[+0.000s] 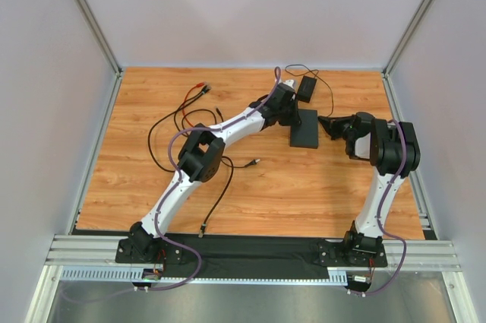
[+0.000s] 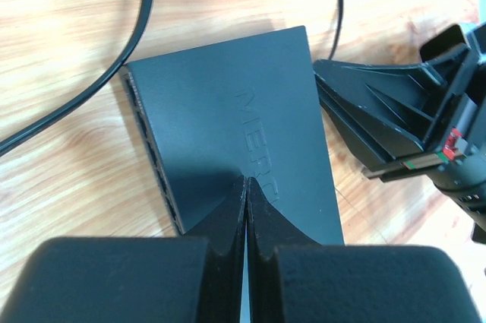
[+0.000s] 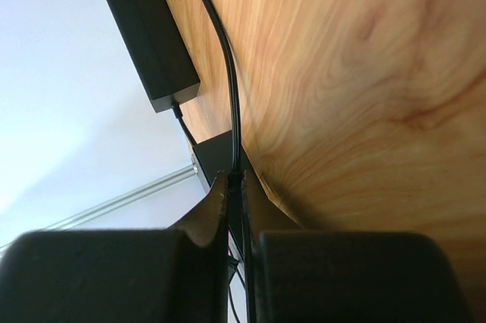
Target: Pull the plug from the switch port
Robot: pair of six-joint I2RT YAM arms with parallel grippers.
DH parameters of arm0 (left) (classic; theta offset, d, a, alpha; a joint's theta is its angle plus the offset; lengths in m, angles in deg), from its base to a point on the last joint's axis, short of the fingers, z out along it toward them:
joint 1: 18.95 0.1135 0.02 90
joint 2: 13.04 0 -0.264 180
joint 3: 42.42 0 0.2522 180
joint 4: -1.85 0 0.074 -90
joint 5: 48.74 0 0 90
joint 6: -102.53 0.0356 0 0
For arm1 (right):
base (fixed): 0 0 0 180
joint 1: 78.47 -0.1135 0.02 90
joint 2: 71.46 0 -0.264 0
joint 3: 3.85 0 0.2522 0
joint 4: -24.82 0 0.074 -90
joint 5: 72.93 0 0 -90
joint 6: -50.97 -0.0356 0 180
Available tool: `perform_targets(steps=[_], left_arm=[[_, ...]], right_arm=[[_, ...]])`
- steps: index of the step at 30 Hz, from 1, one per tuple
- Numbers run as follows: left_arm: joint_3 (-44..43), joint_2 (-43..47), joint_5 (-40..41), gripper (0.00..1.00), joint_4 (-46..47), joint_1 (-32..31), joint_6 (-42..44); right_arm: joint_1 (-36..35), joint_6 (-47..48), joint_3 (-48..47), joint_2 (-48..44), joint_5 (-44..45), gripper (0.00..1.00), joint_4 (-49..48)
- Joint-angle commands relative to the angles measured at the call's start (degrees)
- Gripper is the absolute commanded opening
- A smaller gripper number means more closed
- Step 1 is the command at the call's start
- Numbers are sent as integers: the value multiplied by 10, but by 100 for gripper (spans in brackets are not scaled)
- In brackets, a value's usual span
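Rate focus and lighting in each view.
Top external: even, soft light, all sharp; the switch reads as a flat black shape. Left wrist: left fingers blurred up close, switch lettering crisp under a mild sheen. Right wrist: right fingers blurred, cable and table grain sharp, pale wall washed out.

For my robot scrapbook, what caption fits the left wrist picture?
Shut left hand rests on the black switch; right hand pinches a thin cord beside it.
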Motion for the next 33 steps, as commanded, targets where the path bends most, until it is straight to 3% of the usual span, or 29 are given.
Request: perform_targets(steps=[1, 10, 14, 23, 25, 27, 33], left_arm=[[-11, -28, 54, 0, -87, -6, 0], [-35, -37, 90, 0, -114, -12, -5], [-42, -41, 91, 0, -117, -12, -3], [2, -2, 4, 0, -30, -7, 53], [23, 23, -40, 3, 18, -7, 80], [-9, 26, -84, 9, 17, -7, 136], [-35, 29, -105, 25, -7, -7, 231]], right_arm=[[5, -6, 17, -10, 78, 0, 92], [3, -41, 48, -41, 114, 0, 91], [3, -16, 18, -26, 102, 0, 128], [1, 67, -12, -29, 72, 0, 135], [1, 90, -22, -36, 68, 0, 151], [1, 123, -47, -31, 38, 0, 167], [1, 146, -63, -2, -36, 0, 124]])
